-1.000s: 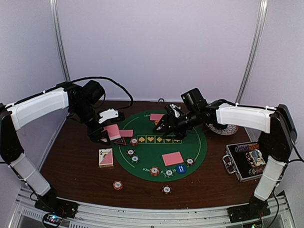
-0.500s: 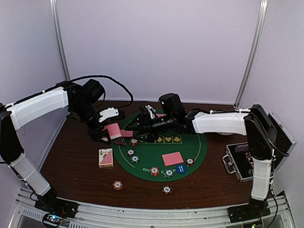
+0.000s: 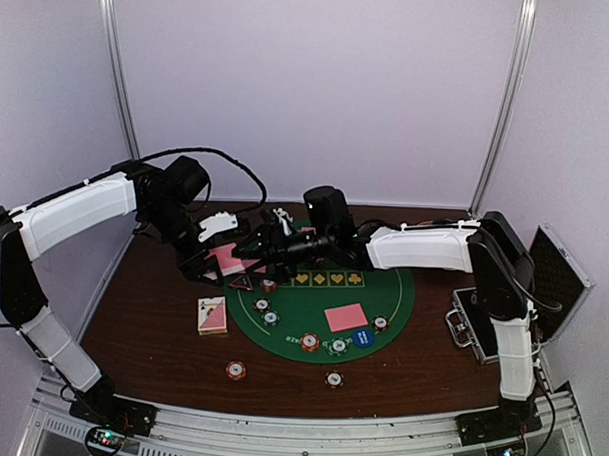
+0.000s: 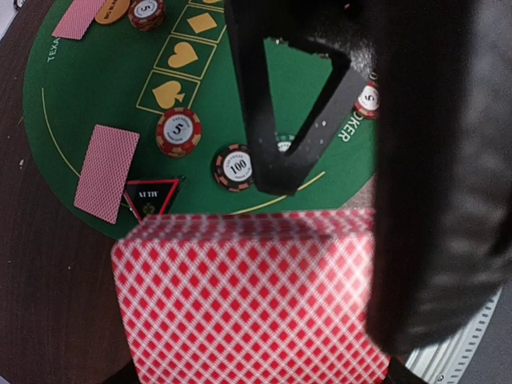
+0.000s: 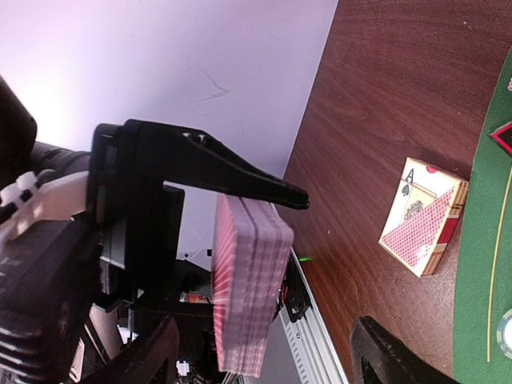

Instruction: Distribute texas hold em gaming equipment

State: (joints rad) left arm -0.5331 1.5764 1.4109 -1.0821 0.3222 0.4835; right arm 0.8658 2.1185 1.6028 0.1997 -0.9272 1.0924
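My left gripper point(image 3: 215, 263) is clamped on the deck point(image 4: 248, 296) of pink-backed cards, held up over the table point(image 3: 141, 332) just off the green mat point(image 3: 382, 291). My right gripper point(image 3: 264, 249) hangs close by it w/ jaws wide, holding nothing. Dealing looks partway: one card point(image 3: 345, 316) lies near the mat's middle, a second card point(image 4: 106, 172) at its left rim by the triangle marker point(image 4: 152, 196), a third card point(image 4: 80, 16) beside the orange button point(image 4: 112, 10). Chips point(image 3: 310, 341) and the blue button point(image 3: 361, 337) are out too, tho two stray chips point(image 3: 236, 370) sit off the mat. Most of the deck is left to deal, I'd say. The card box point(image 3: 212, 315) lies left of the mat, contents unclear; the case point(image 3: 471, 319) at right stands open, inside mostly hidden by my arm
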